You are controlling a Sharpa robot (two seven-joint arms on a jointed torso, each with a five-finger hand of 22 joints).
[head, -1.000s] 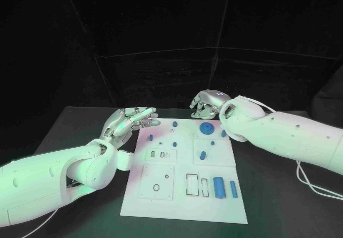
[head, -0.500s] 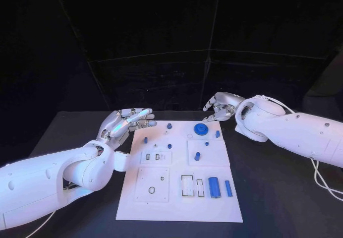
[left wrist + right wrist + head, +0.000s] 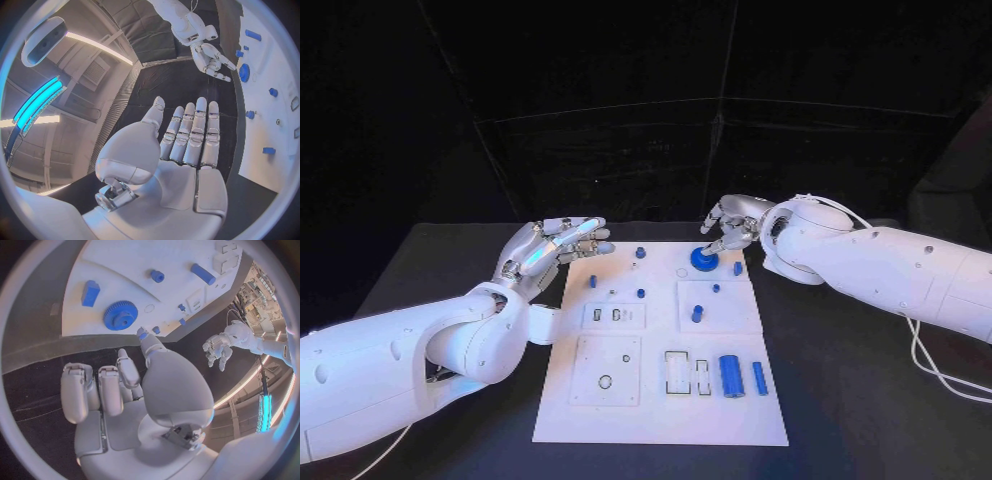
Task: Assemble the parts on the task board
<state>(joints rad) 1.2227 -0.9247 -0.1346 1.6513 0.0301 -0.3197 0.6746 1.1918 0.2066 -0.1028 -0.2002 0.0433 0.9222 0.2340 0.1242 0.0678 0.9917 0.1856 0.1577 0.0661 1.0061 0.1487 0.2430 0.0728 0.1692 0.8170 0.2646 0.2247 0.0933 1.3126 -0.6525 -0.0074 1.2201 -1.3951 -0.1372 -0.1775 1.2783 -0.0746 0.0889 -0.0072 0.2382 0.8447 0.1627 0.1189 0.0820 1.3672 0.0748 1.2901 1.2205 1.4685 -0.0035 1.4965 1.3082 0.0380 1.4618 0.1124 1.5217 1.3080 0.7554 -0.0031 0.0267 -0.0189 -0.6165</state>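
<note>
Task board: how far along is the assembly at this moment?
Early. On the task board, the blue gear sits at the far end; whether it is seated is unclear. The right hand hovers above the gear, holding nothing. The left hand is open beside the board. Two blue cylinders lie loose near empty slots, still unplaced.

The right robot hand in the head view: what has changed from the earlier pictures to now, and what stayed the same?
The right robot hand has come down and toward the white board, and now hangs just behind the blue gear, fingers curled, holding nothing. It has not taken hold of any part. The left robot hand stays open beside the board's far left corner, and the blue parts lie where they were.
</note>
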